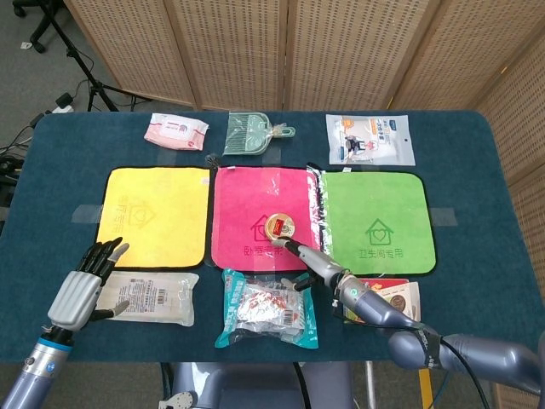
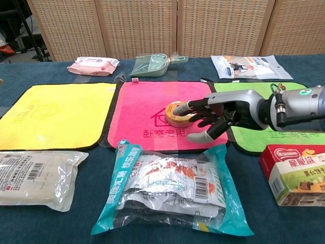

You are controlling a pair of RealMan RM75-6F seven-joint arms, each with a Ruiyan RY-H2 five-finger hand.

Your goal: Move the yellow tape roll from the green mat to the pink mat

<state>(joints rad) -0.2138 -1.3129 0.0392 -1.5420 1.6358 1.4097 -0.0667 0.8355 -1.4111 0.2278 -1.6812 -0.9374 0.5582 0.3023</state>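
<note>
The yellow tape roll is on the middle of the pink mat, tilted a little. My right hand reaches in from the right and touches the roll with its fingertips on the right rim. The green mat lies to the right with nothing on it. My left hand hovers at the front left with its fingers spread, holding nothing; the chest view does not show it.
A yellow mat lies left of the pink one. Along the front edge are a white noodle pack, a teal snack bag and a red box. A wipes pack, a green dustpan and a white bag sit at the back.
</note>
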